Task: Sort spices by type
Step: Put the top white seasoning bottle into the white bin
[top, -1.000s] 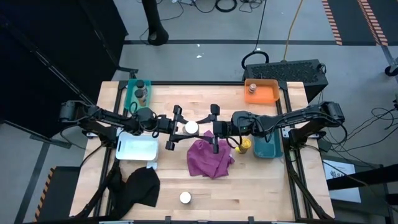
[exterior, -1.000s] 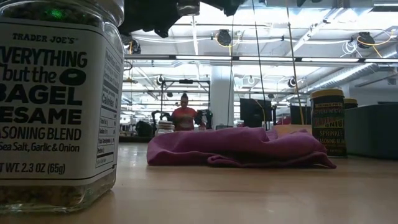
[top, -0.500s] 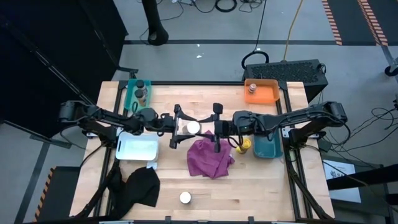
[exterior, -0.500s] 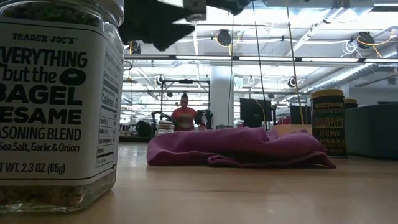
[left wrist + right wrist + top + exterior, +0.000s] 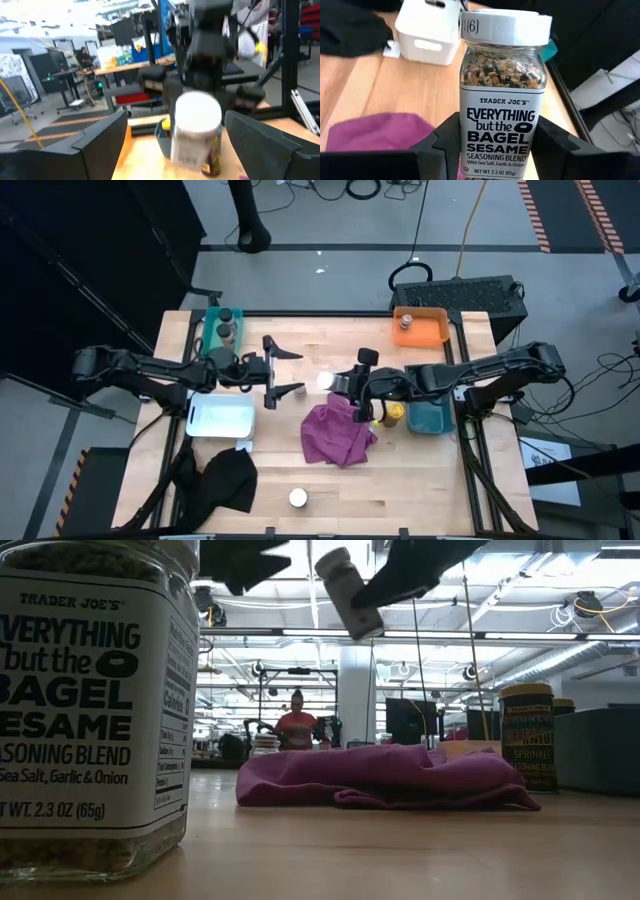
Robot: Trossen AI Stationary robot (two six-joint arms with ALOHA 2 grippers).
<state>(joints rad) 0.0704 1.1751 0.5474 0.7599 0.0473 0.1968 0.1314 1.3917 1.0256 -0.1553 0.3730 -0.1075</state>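
— What are you holding there?

— Your right gripper point(image 5: 345, 383) is clamping an Everything but the Bagel Sesame jar point(image 5: 501, 95): white lid, clear shoulder showing speckled seeds, white label with black lettering. It is hanging tilted in the air above the magenta cloth point(image 5: 338, 434).

— And your other arm?

— Your left gripper point(image 5: 283, 373) is standing spread wide and empty just beside the jar, over the wooden table point(image 5: 420, 480), near the white bin point(image 5: 220, 418).

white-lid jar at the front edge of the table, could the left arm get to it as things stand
Probably yes. The left gripper is open and empty, and the white-lid jar stands alone on bare wood. The purple cloth and black cloth lie off to either side.
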